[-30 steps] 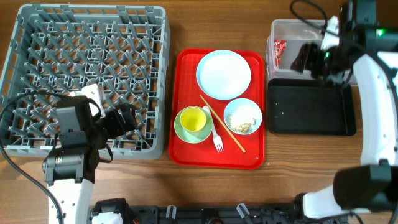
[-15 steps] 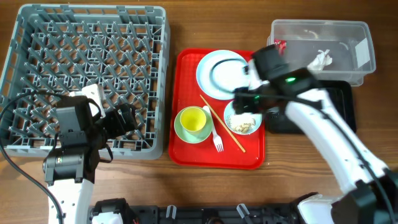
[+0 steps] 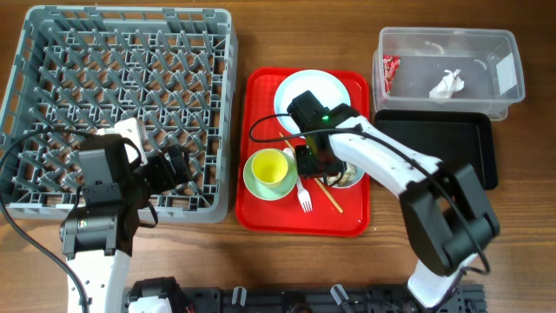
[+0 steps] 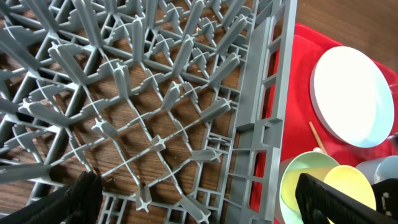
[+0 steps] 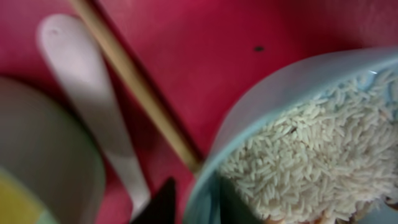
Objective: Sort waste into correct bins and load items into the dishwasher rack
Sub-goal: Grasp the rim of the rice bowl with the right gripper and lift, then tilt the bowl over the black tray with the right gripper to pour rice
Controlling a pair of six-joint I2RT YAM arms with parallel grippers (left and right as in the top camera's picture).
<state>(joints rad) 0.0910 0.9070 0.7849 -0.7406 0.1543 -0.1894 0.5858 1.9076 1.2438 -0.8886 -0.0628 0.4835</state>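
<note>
On the red tray (image 3: 261,204) at the centre of the desk (image 3: 261,265), the small white bowl (image 5: 273,84) of beige food scraps (image 5: 298,155) sits right of the white fork (image 3: 304,198), the right end effector (image 3: 317,163) at its left rim, grip impossible to judge. At left, the left end effector (image 4: 196,190) hangs open-fingered over the near-right corner of the dishwasher rack (image 3: 130,87).

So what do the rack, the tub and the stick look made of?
Rack: grey moulded plastic, matte; uniform colour, ribbed pegs.
Tub: clear glossy plastic; see-through walls, rounded moulded corners.
Stick: probably bare wood or bamboo; tan, dull, no sheen.
</note>
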